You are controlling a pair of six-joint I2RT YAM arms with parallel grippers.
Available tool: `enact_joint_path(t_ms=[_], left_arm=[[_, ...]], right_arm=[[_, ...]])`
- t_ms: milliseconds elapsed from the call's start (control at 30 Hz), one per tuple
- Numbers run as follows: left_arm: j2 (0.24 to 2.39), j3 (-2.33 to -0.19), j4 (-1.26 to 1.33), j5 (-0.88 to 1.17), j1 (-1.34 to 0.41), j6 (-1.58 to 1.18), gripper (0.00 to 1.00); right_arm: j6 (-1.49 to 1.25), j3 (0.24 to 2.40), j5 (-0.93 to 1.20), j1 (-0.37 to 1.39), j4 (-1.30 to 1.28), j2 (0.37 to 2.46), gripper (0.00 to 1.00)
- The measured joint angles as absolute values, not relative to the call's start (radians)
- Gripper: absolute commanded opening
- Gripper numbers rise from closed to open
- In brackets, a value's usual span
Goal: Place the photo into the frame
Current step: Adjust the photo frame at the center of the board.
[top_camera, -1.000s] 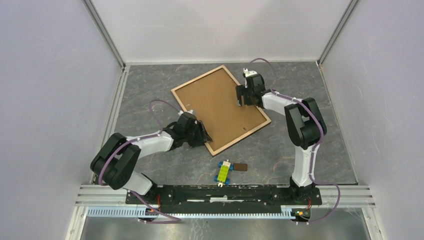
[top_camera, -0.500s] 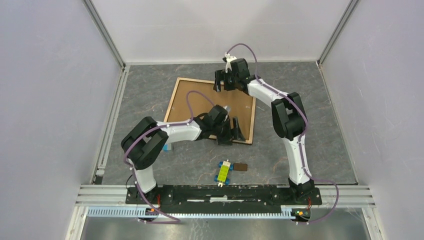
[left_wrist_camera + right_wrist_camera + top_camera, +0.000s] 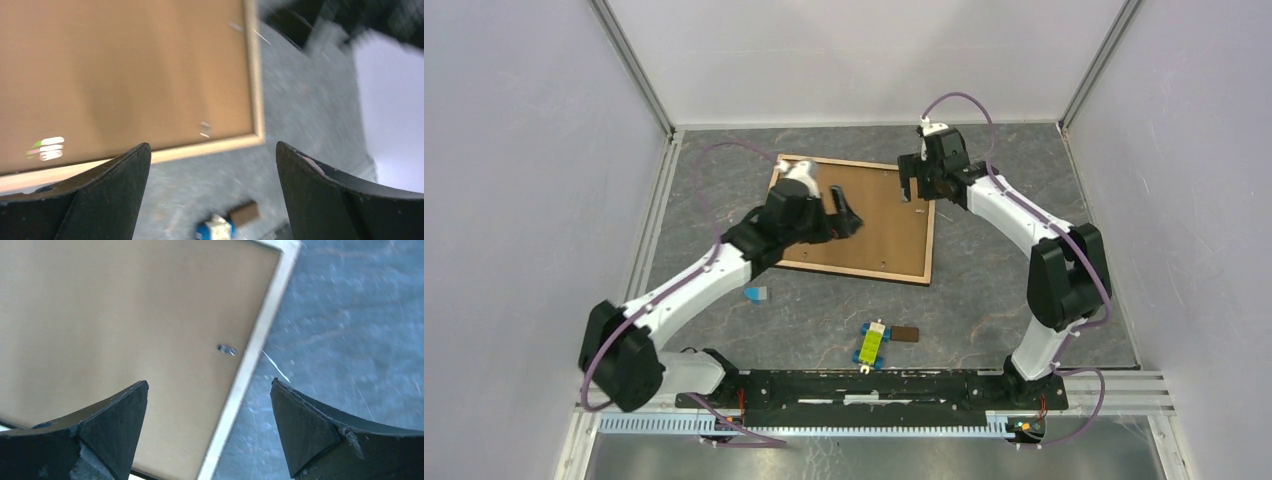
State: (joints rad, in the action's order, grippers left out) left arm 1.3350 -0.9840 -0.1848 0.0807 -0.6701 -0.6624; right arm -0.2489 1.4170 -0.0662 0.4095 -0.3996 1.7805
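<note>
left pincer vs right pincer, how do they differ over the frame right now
The left pincer hangs over the middle of the brown backing board; the right pincer hangs at the far right corner of the frame. The left pincer reaches rightward across the board; the right pincer points more steeply down at the rail. Both are open and hold nothing.

**What my views withhold**

My left arm point(image 3: 769, 225) covers the left side of the frame point(image 3: 248, 360) from above. Both wrist views crop it (the left one is blurred). The blue-yellow object point(image 3: 871, 343) is too small to identify.
</note>
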Motion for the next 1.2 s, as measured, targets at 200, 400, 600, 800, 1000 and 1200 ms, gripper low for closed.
enact_joint_path(t_ms=[200,400,600,800,1000,1200], left_arm=[[1.246,-0.918,-0.342,-0.219,-0.464,-0.689,1.00],[1.335,-0.883,-0.421,-0.307,-0.256,-0.742,0.99],[1.468,-0.872,-0.416,-0.312,-0.200,-0.750,1.00],[1.602,-0.908,-0.411,-0.231,-0.141,-0.750,0.96],[1.618,-0.900,-0.368,-0.130,-0.118,-0.757,0.74],[1.504,-0.746,-0.249,-0.035,-0.127,-0.790,0.63]], right_arm=[[-0.253,1.249,-0.122,0.397,-0.401,1.741,0.98],[-0.265,1.146,-0.029,0.365,-0.368,1.743,0.98],[-0.261,1.146,0.019,0.352,-0.335,1.750,0.98],[-0.260,1.146,0.035,0.343,-0.323,1.752,0.98],[-0.275,1.146,0.022,0.309,-0.324,1.753,0.96],[-0.386,1.198,-0.039,0.261,-0.368,1.817,0.92]])
